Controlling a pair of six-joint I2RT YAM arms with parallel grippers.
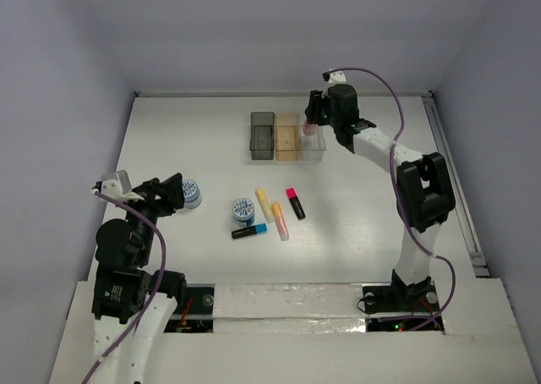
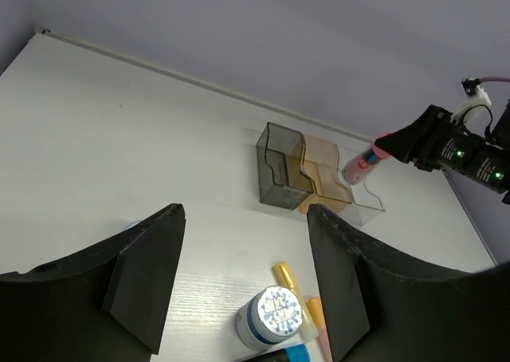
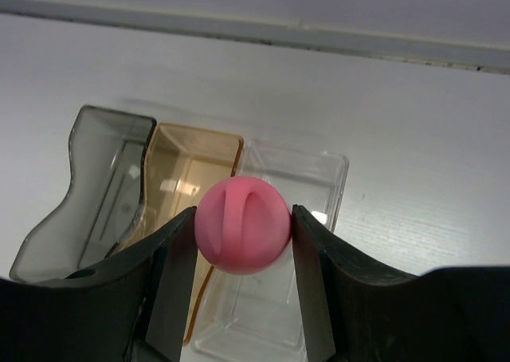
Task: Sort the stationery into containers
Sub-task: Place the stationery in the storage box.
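Nearest you, the left gripper [image 1: 175,191] stands with its fingers [image 2: 147,278] apart, holding nothing. One tape roll [image 1: 191,193] lies just beside it. At mid-table you see the second tape roll [image 1: 243,209] with the blue-black [image 1: 249,230], yellow [image 1: 265,205], orange [image 1: 280,221] and pink-black [image 1: 295,203] highlighters. Farthest away, the right gripper [image 3: 241,238] has its fingers [image 3: 171,258] clamped on the pink bottle [image 3: 241,218]. The bottle is held over the clear bin [image 3: 327,179], which stands beside the amber bin [image 3: 179,151] and grey bin [image 3: 103,163].

Glossy plastic bins [image 1: 263,135] on a matt table [image 1: 363,223].
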